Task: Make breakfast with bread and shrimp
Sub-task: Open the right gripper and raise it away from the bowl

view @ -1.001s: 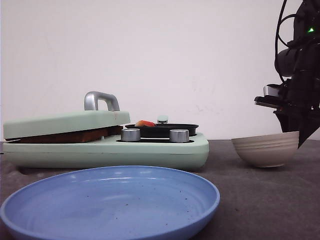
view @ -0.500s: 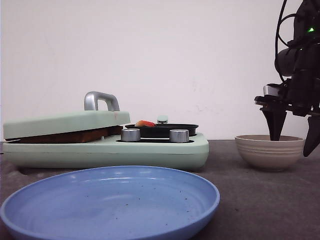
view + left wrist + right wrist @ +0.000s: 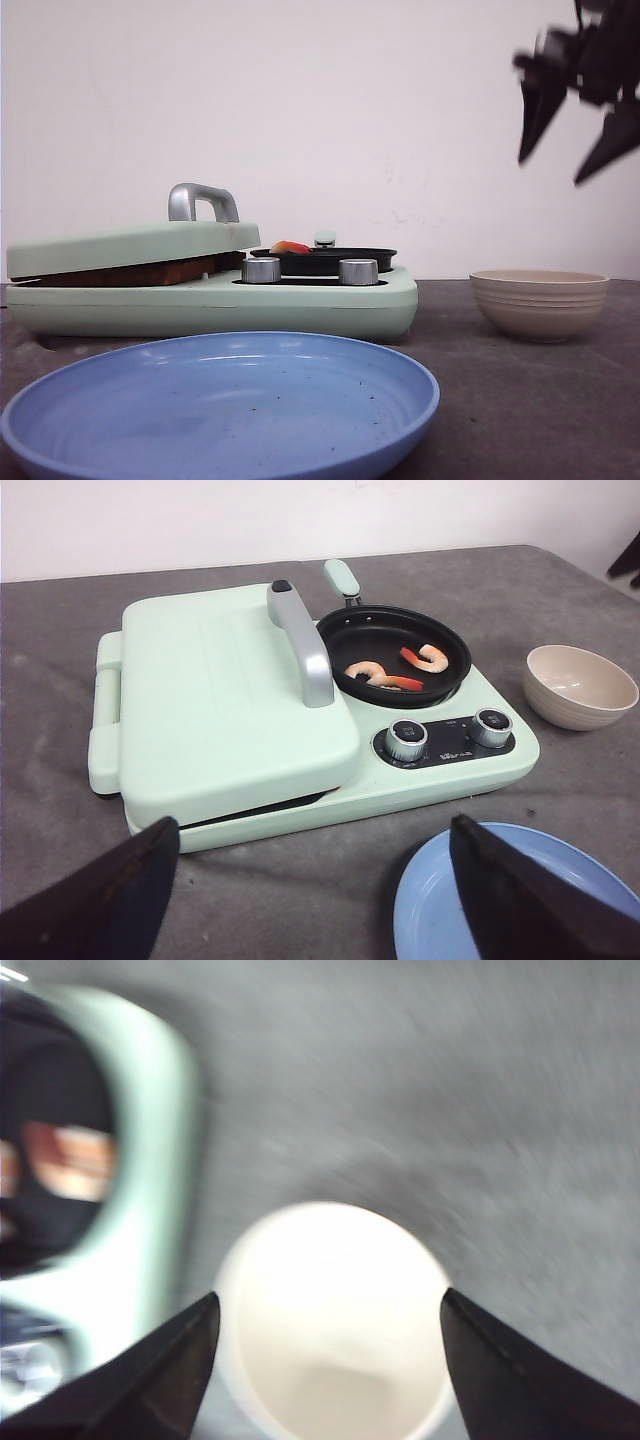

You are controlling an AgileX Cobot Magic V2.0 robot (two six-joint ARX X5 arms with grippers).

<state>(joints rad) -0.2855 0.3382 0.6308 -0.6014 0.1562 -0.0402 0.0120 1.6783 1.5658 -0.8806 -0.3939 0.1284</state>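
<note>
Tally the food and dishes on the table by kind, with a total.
Shrimp: 2, in the black pan
Bread: 1 brown edge visible under the press lid
Bowl: 1
Blue plate: 1
Total: 5

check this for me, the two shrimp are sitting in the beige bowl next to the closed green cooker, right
Not quite. The two shrimp are in the black pan on the green cooker, not in the beige bowl, which looks empty. The left wrist view shows this. The rest holds: the cooker's lid is closed and the bowl sits beside it.
</note>
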